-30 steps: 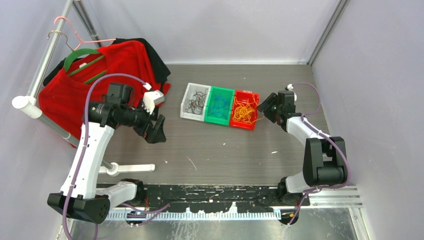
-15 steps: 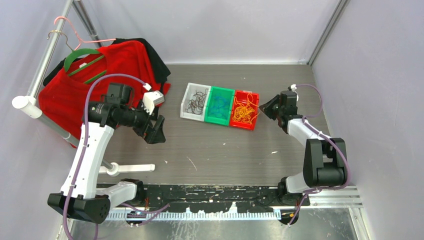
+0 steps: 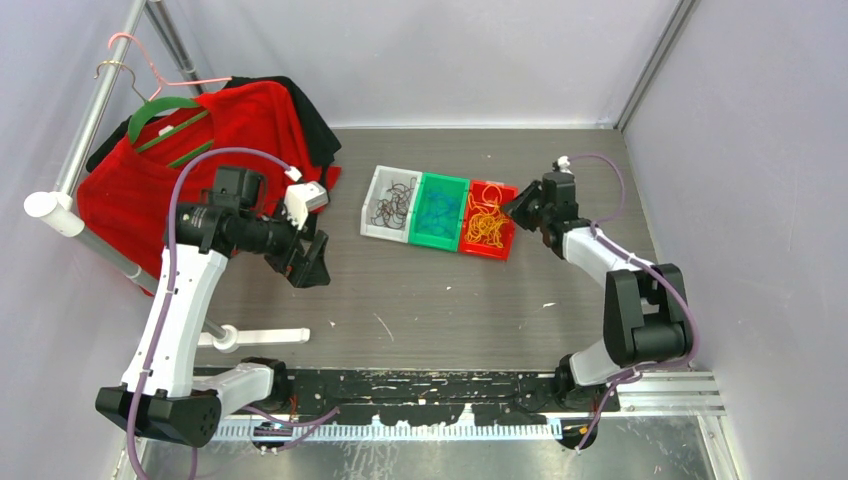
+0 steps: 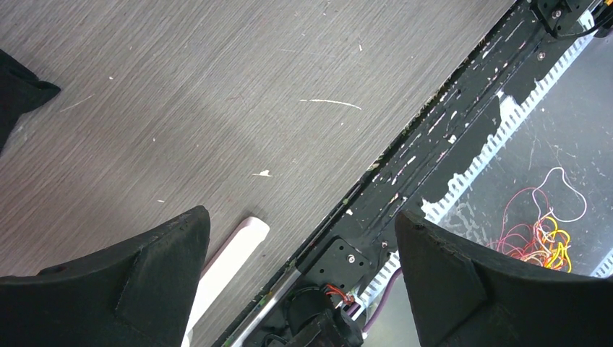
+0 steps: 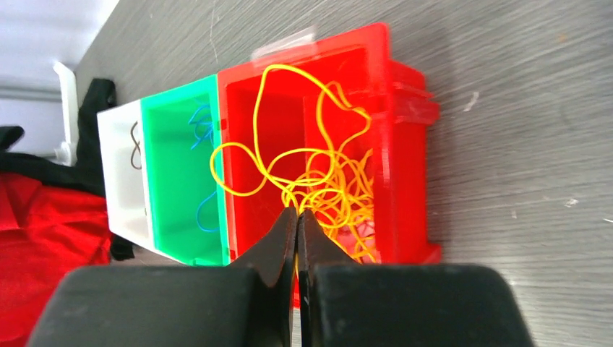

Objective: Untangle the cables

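Three bins stand side by side at mid-table. The white bin point(image 3: 374, 208) holds dark cables point(image 3: 392, 203), the green bin point(image 3: 461, 216) holds blue cables point(image 3: 438, 210), and the red bin point(image 3: 512, 222) holds a tangle of yellow-orange cables point(image 3: 485, 222). My right gripper point(image 3: 520, 205) is at the red bin's right rim. In the right wrist view it point(image 5: 297, 211) is shut over the red bin point(image 5: 405, 159), with a yellow-orange strand pinched between the fingers above the tangle point(image 5: 325, 181). My left gripper point(image 3: 310, 262) is open and empty over bare table, left of the bins; it is also open in its wrist view point(image 4: 300, 212).
A red garment point(image 3: 150, 190) on a green hanger point(image 3: 165, 115) hangs from a rack at the far left. A white bar point(image 3: 265, 338) lies near the front edge, also in the left wrist view point(image 4: 231, 249). Loose coloured wires point(image 4: 538, 235) lie below the table's front rail.
My right gripper has moved left and back, from beside the red bin to over its right rim. The left arm has not moved.
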